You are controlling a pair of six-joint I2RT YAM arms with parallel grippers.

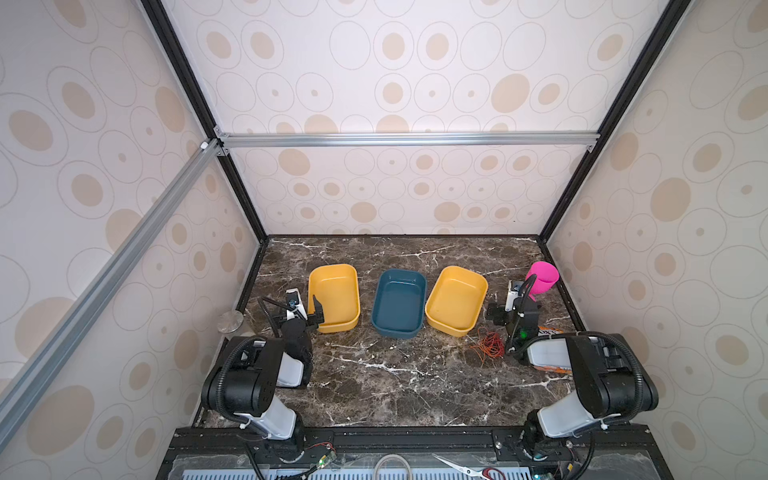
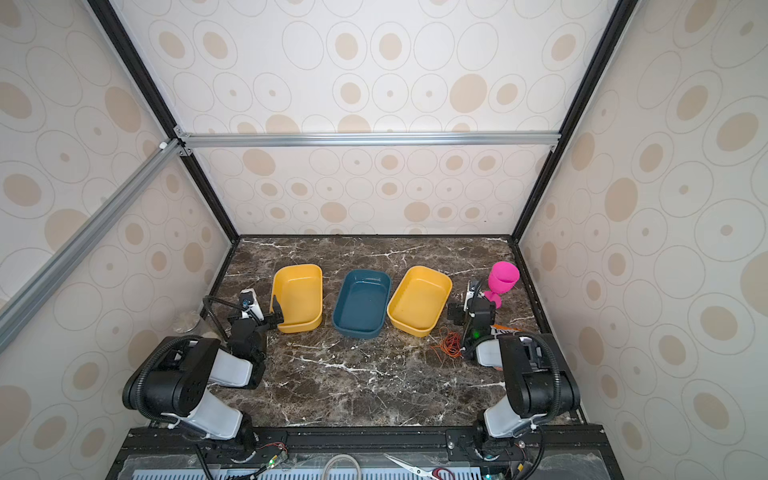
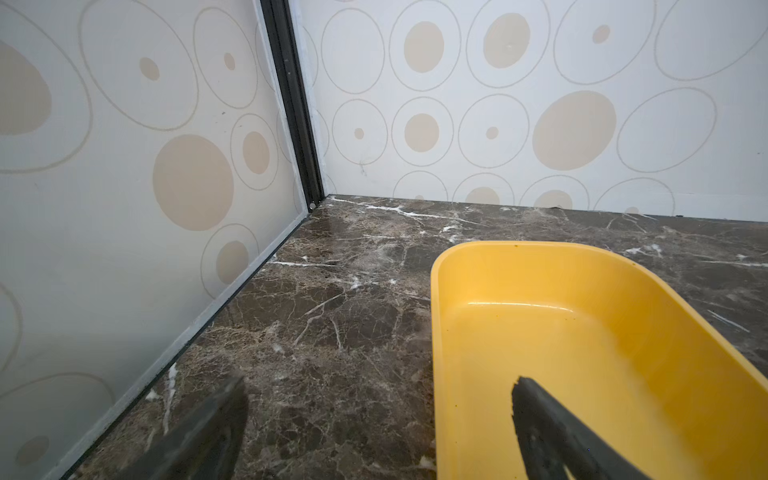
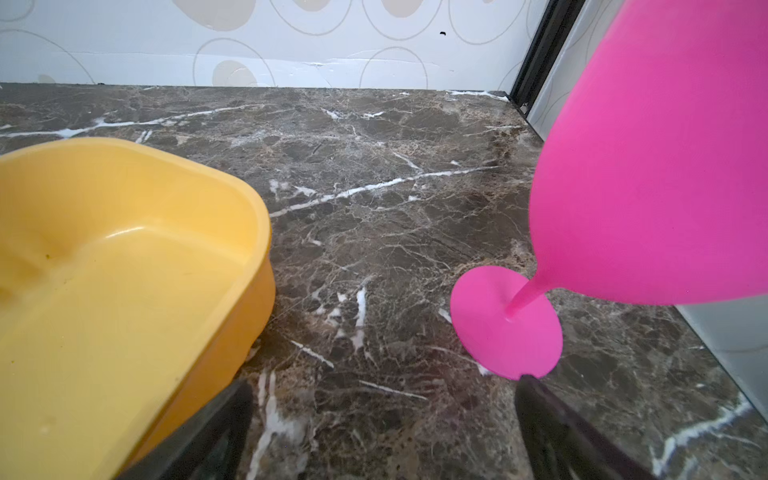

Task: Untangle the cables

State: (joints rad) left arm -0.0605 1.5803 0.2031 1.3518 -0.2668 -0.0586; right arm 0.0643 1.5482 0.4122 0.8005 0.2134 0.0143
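– Left gripper wide open, empty, one finger over left yellow tray. Right gripper open too, empty, between right yellow tray and pink goblet.
– Cables?
– Tangled on table, beside right arm, near right yellow tray.

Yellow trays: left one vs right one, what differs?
The left yellow tray sits nearly straight; the right yellow tray is skewed. The left gripper has one finger over the left tray; the right tray has the cables near its front corner. Both are empty, flanking the blue tray.
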